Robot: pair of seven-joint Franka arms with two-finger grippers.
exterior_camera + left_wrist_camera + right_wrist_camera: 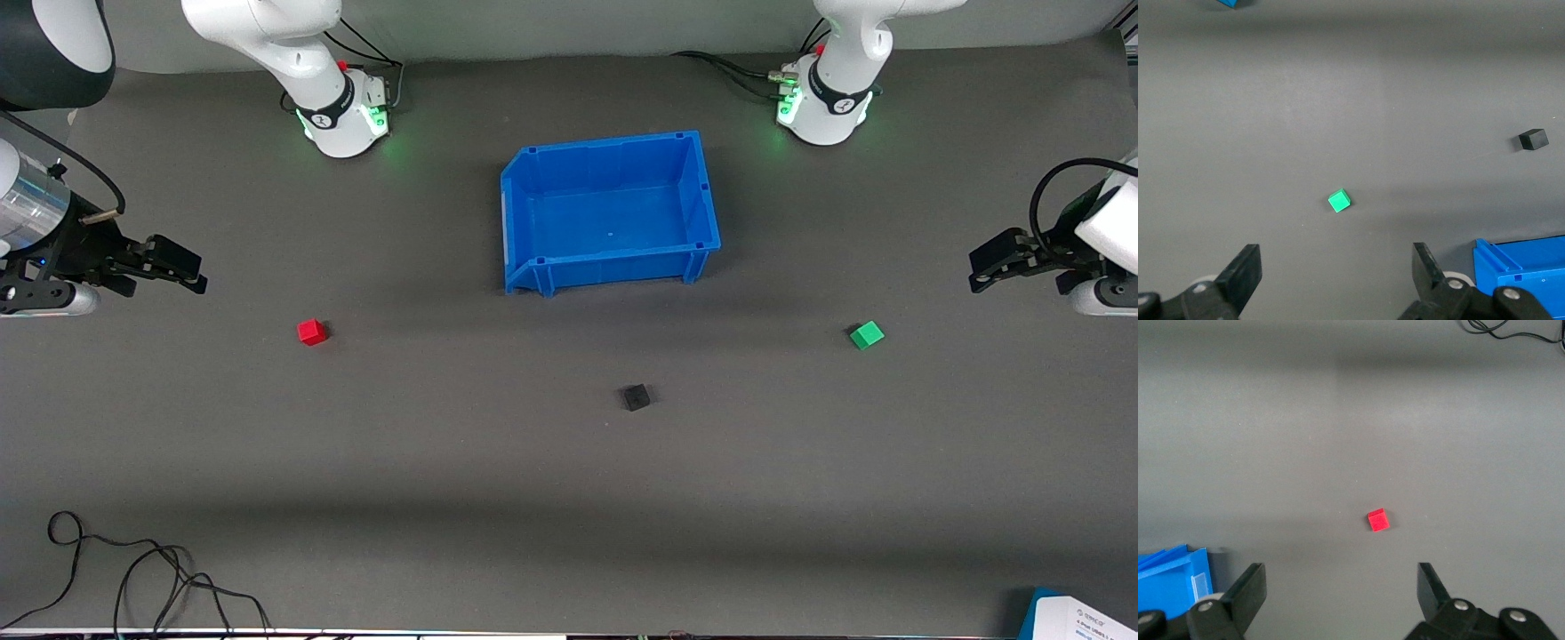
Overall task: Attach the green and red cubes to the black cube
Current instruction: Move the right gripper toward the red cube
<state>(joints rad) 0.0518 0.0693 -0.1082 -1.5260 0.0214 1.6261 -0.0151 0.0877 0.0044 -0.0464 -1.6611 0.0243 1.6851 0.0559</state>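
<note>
The red cube (311,332) (1378,520) lies on the grey mat toward the right arm's end. The green cube (867,334) (1339,200) lies toward the left arm's end. Between them, nearer the front camera, sits the black cube (636,396) (1532,139). My right gripper (187,271) (1338,583) hangs open and empty over the mat at the right arm's end, apart from the red cube. My left gripper (982,267) (1336,263) hangs open and empty over the left arm's end, apart from the green cube.
An empty blue bin (533,267) (1521,267) (1168,583) stands mid-table, farther from the front camera than the cubes. A loose black cable (133,569) lies by the front edge at the right arm's end. A blue-and-white item (1080,618) sits at the front corner.
</note>
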